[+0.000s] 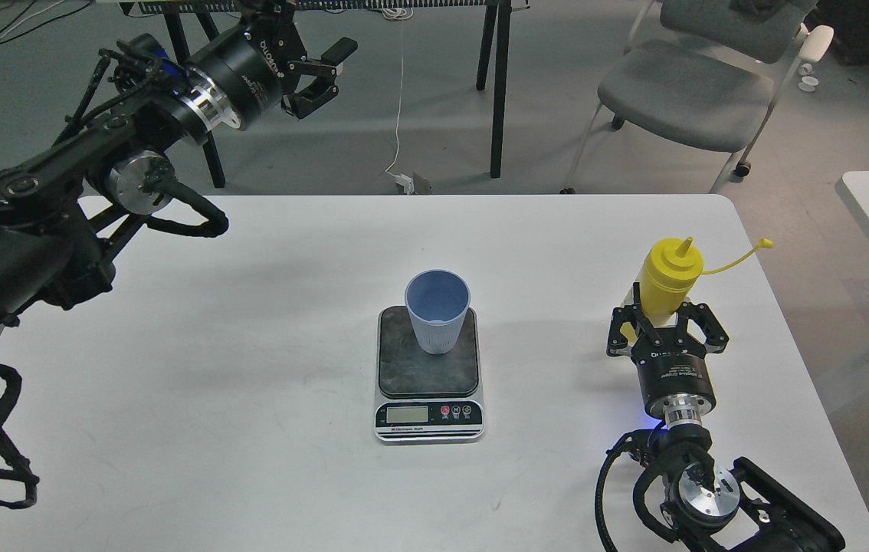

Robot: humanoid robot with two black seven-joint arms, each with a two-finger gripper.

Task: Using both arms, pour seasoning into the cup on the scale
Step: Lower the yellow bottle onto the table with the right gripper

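- The seasoning [668, 280] is a yellow plastic squeeze bottle with a rounded shoulder and a short pointed nozzle; it stands upright near the right edge of the white worktop [250, 368], well apart from the scale.
- A thin yellow cap strap [741, 257] arcs from the bottle's neck out to the right, its small cap hanging free at the tip, so the nozzle is uncovered.
- The right pincer [667, 322] reaches in from the near right corner with its black fingers set on either side of the bottle's upper body; the jaws look drawn in against it, gripping the seasoning.
- The cup [437, 310] is light blue, tapered toward the base, with fine vertical ribs and no handle. It stands upright on the scale, toward the rear of the platform, and its inside appears empty.
- The scale [428, 376] lies flat at the middle of the worktop: dark rounded-square platform, silver front with an LCD and red and black buttons facing the robot.
- The left pincer [323, 73] is raised high beyond the far left corner of the worktop, jaws spread wide, holding nothing.
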